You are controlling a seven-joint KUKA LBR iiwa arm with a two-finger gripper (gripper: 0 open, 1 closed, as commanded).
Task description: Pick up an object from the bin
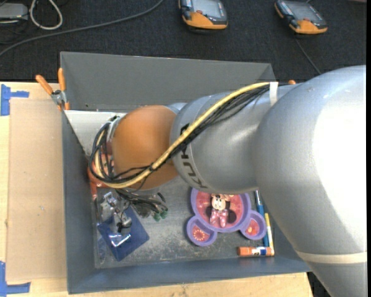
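Observation:
My gripper (115, 211) hangs below the orange wrist cover at the bin's lower left, close above the floor. Right under it lies a flat dark blue packet (122, 237) with a shiny clear patch, and the gripper's tip is just right of its upper end. The gripper's fingers are dark with green tips (152, 206). A thin red object (93, 184) peeks out along the left wall, mostly hidden by cables.
A purple mouse-ear plate with a cartoon mouse (221, 219) lies at the bottom centre. Along the right side lie a blue pen (265, 226) and an orange-and-white marker (255, 251). The arm covers the bin's upper and right parts.

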